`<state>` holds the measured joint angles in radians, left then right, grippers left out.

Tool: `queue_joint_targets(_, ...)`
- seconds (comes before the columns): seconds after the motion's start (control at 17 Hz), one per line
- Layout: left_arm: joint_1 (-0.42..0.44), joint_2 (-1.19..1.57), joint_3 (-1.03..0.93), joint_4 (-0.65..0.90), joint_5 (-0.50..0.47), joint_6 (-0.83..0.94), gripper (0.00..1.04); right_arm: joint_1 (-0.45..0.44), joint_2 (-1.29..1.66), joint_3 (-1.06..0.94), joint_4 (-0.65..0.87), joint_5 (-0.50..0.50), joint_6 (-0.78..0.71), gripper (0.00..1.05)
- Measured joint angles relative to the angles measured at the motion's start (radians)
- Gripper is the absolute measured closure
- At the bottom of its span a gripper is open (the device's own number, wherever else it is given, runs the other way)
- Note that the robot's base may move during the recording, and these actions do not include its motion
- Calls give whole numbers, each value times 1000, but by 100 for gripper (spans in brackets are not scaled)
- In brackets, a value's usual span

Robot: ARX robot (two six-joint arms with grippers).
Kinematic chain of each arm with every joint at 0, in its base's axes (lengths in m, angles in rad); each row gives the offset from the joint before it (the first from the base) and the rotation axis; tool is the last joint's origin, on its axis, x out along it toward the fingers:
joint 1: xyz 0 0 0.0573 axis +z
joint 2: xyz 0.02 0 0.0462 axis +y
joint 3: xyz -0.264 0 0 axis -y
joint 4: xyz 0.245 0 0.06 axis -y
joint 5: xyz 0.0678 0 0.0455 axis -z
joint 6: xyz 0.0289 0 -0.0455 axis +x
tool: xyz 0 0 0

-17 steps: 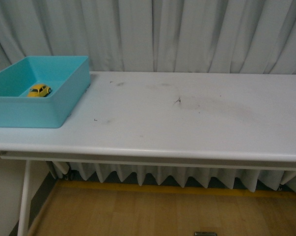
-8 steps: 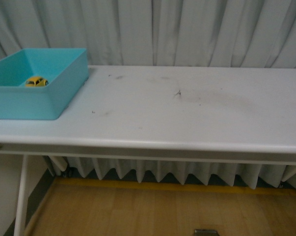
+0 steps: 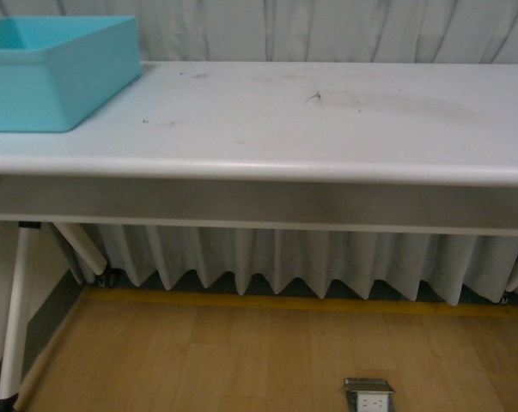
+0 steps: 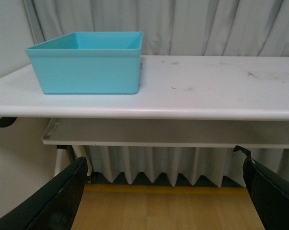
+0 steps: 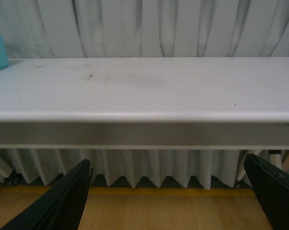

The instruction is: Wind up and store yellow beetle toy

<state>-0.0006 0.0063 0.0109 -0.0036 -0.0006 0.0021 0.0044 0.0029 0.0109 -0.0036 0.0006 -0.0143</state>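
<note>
Front cam: neither arm nor gripper in shot.

Left gripper [image 4: 163, 191]: seen only from its own wrist cam. Two dark fingers [image 4: 53, 201] poke in at the lower corners of the pic, one each side, spread wide w/ a big gap between. Nothing between them, touching nothing.

Right gripper [image 5: 173, 194]: same story on its wrist cam. Dark fingers [image 5: 63, 201] at both lower corners, set far apart, gap clear, holding nothing.

Both wrist cams sit roughly level, facing fwd.
</note>
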Motion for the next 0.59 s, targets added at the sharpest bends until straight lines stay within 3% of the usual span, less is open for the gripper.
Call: queue_joint_targets(0.59,0,0,0,0,0,0,7,0,0,0,0,0,1,6)
